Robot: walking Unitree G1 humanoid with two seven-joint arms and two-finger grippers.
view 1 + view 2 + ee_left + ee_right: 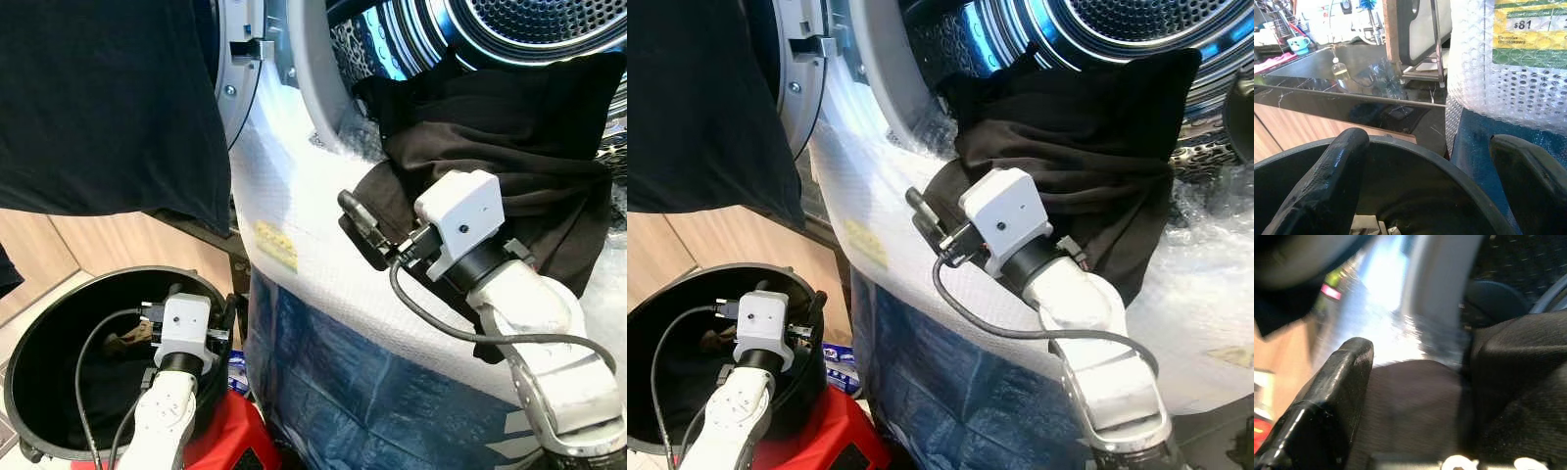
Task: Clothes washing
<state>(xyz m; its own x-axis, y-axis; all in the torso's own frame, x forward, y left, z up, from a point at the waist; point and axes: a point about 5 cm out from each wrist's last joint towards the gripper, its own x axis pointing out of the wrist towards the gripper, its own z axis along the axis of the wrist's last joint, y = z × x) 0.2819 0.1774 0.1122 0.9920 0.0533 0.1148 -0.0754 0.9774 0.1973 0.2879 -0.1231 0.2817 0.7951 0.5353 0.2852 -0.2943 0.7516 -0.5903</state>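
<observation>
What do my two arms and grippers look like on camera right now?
Both arms are silver-white, jointed shells. Each wrist carries a white boxy camera housing on a black collar, fed by a looping black cable. The left gripper and right gripper have long black fingers.

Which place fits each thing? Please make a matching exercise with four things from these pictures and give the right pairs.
Things:
1. black garment
2. left gripper
3. right gripper
4. black bucket

Places:
A. on the floor beside the wrapped washer
B. at the lower edge of the garment
C. hanging out of the drum opening
D. over the bucket's opening

Pairs: 1-C, 2-D, 3-B, 4-A
</observation>
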